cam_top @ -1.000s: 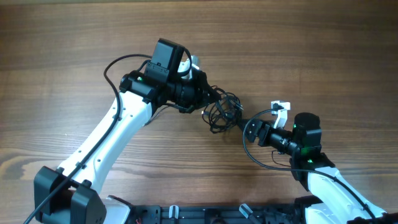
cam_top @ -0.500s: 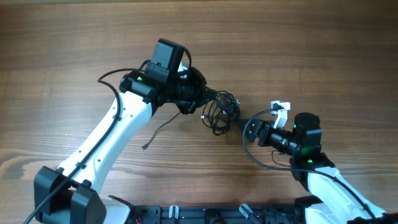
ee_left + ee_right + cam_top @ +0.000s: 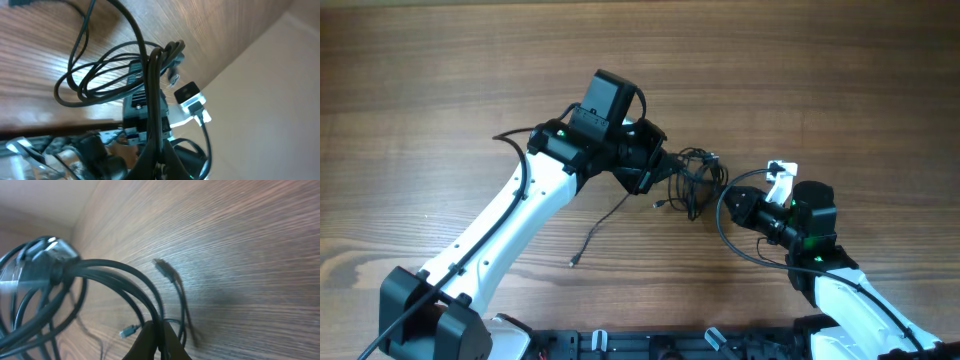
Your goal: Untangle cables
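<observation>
Now that the right gripper has snapped shut on the cables (the left gripper is pinched tight on them too), the knot sits mid-table between both. One freed strand trails toward seven o'clock, so separation looks to be underway.

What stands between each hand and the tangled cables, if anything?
Nothing visible stands between them. The left hand is shut on the cables from one side and the right hand from the other. One loose cable end trails over the table, away from both hands.
</observation>
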Controlling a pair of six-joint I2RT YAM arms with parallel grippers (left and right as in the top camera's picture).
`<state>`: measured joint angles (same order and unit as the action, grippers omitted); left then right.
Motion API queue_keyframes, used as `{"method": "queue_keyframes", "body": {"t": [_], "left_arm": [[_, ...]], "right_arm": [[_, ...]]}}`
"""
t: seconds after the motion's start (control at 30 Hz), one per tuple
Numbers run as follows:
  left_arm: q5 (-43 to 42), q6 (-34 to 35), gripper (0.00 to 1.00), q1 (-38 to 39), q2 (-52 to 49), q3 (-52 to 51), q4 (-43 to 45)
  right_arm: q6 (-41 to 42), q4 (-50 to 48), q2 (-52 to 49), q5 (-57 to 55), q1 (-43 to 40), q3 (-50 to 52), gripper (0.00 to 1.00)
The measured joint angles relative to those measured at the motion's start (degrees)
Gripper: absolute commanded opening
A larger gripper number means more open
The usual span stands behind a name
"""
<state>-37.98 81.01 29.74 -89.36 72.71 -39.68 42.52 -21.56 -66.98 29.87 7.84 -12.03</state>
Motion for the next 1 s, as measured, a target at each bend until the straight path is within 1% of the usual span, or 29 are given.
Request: {"method": "queue_keyframes", "body": {"t": [0.03,0.1,0.17,0.27,0.3,0.37,0.43,0.47,0.5,0.57,0.63,0.67,0.73,0.77,0.8,0.83,0.87,0.93,0.97,1.0], "left_arm": [[-0.1,-4.0,0.06,-0.2,0.0,0.0,-0.1],[-0.3,-11.7,0.07,-0.6,0.0,0.0,-1.1],[-0.5,-20.2,0.04,-1.2,0.0,0.0,-3.2],[-0.9,-30.1,0.04,-2.0,0.0,0.0,-7.6],[-0.9,-33.7,0.04,-2.1,0.0,0.0,-9.0],[-0.9,-38.9,0.04,-2.1,0.0,0.0,-10.4],[-0.9,-42.3,0.04,-2.1,0.0,0.0,-10.1],[-0.9,-44.0,0.04,-2.1,0.0,0.0,-9.2],[-0.9,-45.2,0.04,-2.1,0.0,0.0,-7.6],[-0.9,-46.4,0.04,-2.1,0.0,0.0,-4.3],[-0.9,-46.7,0.12,-2.1,0.0,0.0,-0.3],[-0.9,-46.7,0.19,-2.1,0.0,0.0,1.1],[-0.2,-46.0,0.45,-2.1,0.0,0.0,3.0],[0.7,-44.9,0.65,-2.1,0.0,0.0,3.2],[1.8,-43.7,0.8,-2.1,0.0,0.0,2.9],[2.7,-42.9,0.87,-2.0,0.0,0.0,2.7],[4.3,-41.2,0.88,-1.8,0.0,0.0,2.5],[6.8,-37.4,0.88,-1.1,-0.1,0.0,2.4],[7.8,-35.1,0.86,-0.5,-0.4,0.0,2.4],[8.5,-33.4,0.81,0.0,-0.7,0.0,2.4]], "right_arm": [[0.4,0.0,0.0,-0.4,0.0,0.0,0.04],[1.1,0.1,0.0,-0.9,-0.1,0.0,0.04],[1.9,0.5,0.0,-1.4,-0.7,0.0,0.04],[3.3,2.1,0.0,-1.9,-2.9,0.0,0.04],[3.8,2.8,0.0,-1.9,-4.0,0.0,0.1],[4.3,4.2,0.0,-2.0,-5.8,0.0,0.34],[5.1,5.8,0.0,-2.2,-6.6,0.0,0.43],[4.9,6.9,0.0,-2.3,-6.9,0.0,0.44],[5.1,8.1,0.0,-2.3,-7.0,0.0,0.47],[5.4,10.8,0.0,-2.3,-6.9,0.0,0.58],[5.6,13.7,0.0,-2.4,-6.9,0.0,0.7],[5.3,15.2,0.0,-2.4,-6.9,0.0,0.73],[5.5,16.8,0.0,-2.3,-6.9,0.0,0.77],[5.5,16.9,0.1,-2.2,-6.9,-0.1,0.79],[5.6,16.9,0.1,-2.1,-6.9,-0.1,0.81],[5.6,16.9,0.1,-1.9,-6.9,-0.2,0.82],[5.6,16.9,0.1,-1.8,-6.9,-0.2,0.84],[5.6,16.9,0.1,-1.6,-6.9,-0.4,0.86],[5.6,16.9,0.1,-1.6,-6.9,-0.5,0.86],[5.6,16.9,0.1,-1.6,-6.9,-0.5,0.87]]}}
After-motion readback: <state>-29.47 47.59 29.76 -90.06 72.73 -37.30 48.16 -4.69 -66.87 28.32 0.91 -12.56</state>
